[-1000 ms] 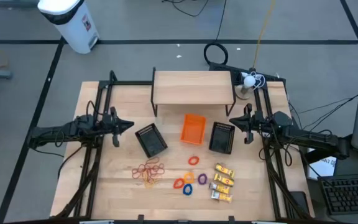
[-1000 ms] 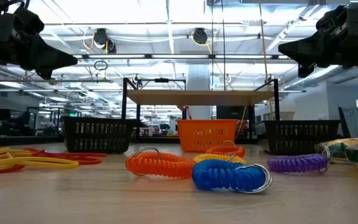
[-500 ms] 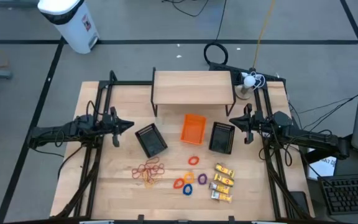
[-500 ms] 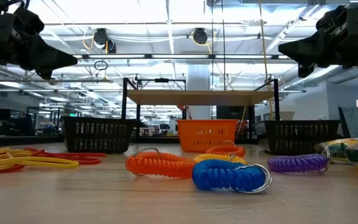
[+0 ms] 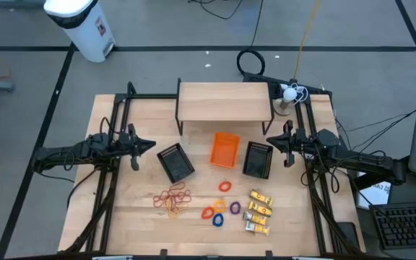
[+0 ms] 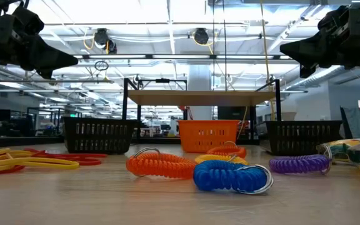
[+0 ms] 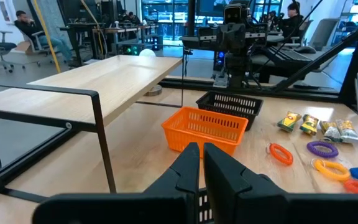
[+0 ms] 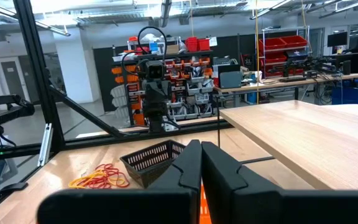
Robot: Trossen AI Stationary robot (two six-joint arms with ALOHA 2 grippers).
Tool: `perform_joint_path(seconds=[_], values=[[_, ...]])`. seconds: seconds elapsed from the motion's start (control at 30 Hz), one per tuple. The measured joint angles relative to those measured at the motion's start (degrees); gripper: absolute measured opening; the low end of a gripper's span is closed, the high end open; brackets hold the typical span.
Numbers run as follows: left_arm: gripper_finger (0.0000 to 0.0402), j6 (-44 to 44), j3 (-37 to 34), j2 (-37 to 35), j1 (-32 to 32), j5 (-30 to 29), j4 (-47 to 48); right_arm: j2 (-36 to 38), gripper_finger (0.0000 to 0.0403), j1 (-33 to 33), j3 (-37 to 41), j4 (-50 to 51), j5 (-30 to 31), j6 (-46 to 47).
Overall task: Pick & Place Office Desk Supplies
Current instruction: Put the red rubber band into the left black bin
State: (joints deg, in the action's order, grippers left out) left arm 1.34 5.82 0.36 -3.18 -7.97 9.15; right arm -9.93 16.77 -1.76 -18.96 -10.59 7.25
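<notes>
The left gripper (image 5: 152,145) hangs above the left side of the table (image 5: 136,217), its fingers pressed almost together and holding nothing. The right gripper (image 5: 269,141) hangs above the right side, its fingers fully clenched and also empty. The two point toward each other across the middle of the table, both raised well clear of the surface.

Between them stand three containers in a row: a black mesh bin (image 5: 175,162) on the left, an orange plastic bin (image 5: 224,149) in the middle and a second black mesh bin (image 5: 258,159) on the right. Behind these stands a small wooden shelf (image 5: 224,101) on dark legs.

The supplies all lie on the table in front of the bins. The rubber bands (image 5: 172,199), red and tan, make a loose heap on the left. The coiled rings (image 5: 219,209), in orange, red, blue, yellow and purple, lie near the middle, one orange ring a bit closer to the bins. The yellow-and-white packets (image 5: 258,211) lie grouped together on the right, just beside the rings.
</notes>
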Motion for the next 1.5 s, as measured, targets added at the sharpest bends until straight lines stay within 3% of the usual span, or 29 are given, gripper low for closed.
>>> perform_joint_path(seconds=[0.4,0.63,0.87,1.07,1.3,1.5], values=[[0.0026,10.9,0.0,0.0,0.0,0.5,-3.4,0.0,0.0,0.0,0.0,0.0,0.0,0.0],[0.0026,11.5,0.0,0.0,0.0,-0.6,-5.1,0.0,0.0,0.0,0.0,-0.1,0.0,-0.6],[0.001,14.9,3.6,1.7,0.6,0.7,-0.1,0.0,0.0,0.0,0.0,-2.5,0.0,-6.3],[0.0002,16.3,11.7,14.9,3.4,-1.6,3.2,0.0,0.0,0.0,0.0,-8.9,0.0,-6.0],[0.0002,25.9,23.1,38.1,7.3,-1.4,23.5,-0.3,0.0,0.0,0.0,-14.0,0.0,-6.0],[0.0009,32.4,27.6,53.0,13.2,1.4,32.2,-1.9,0.0,0.0,0.0,-12.3,0.0,-2.1]])
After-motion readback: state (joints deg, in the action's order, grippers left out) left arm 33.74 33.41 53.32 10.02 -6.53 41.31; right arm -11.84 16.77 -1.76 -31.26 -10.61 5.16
